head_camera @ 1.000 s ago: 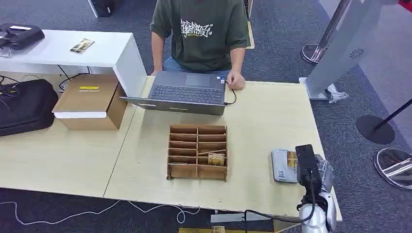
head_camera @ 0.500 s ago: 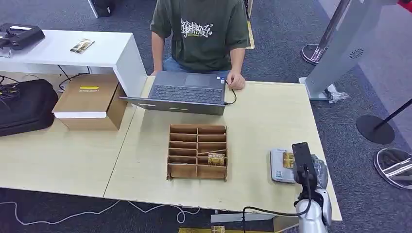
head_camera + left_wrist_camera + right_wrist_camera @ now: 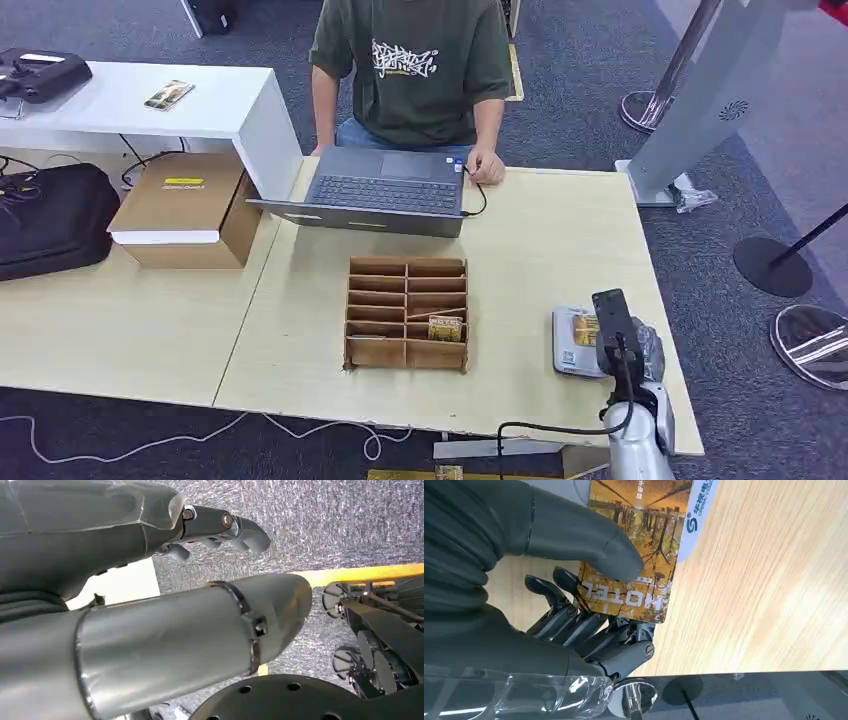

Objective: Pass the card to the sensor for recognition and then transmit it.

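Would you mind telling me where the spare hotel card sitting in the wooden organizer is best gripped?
Grip the card by its upper edge, coming from above. It stands tilted in a narrow slot of the organizer, whose dividers block its sides, so just that edge is free. A thumb-and-finger pinch across its thin faces should work.

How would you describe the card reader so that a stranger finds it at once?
On the wooden table, look right of the divided cardboard tray, near the front right corner. The reader is the flat grey pad there, under the card held by the right hand.
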You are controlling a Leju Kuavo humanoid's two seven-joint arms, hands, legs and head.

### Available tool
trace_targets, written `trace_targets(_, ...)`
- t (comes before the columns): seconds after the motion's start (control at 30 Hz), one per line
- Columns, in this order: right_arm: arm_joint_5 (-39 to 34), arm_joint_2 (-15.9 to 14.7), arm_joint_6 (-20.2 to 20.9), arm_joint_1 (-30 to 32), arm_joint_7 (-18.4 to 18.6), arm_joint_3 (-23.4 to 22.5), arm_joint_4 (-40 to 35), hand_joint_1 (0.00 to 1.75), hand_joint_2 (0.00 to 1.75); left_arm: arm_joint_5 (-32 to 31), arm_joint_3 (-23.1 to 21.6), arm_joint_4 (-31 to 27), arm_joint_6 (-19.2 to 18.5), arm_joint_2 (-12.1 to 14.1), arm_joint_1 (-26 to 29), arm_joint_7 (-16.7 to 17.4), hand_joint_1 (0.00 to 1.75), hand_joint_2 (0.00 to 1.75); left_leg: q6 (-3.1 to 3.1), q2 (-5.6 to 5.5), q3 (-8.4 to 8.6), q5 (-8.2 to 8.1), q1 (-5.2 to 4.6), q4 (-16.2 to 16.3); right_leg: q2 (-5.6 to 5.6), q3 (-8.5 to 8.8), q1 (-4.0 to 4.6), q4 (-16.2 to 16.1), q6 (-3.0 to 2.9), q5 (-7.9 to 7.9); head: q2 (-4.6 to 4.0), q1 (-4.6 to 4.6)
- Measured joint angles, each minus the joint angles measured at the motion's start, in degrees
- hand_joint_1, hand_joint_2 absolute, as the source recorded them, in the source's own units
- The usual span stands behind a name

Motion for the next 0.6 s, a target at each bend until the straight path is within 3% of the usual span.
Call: trace_targets(0.6, 0.68, -0.07, 0.48, -0.35, 0.39, 0.02, 0.90, 1.75, 1.75, 0.02, 0.00, 0.00, 0.04, 0.22, 0.01, 0.00, 0.00, 0.00, 0.00, 0.00, 0.03, 0.00, 0.00, 0.00, 0.00, 0.03, 0.00, 0.00, 0.00, 0.00, 0.00, 0.00)
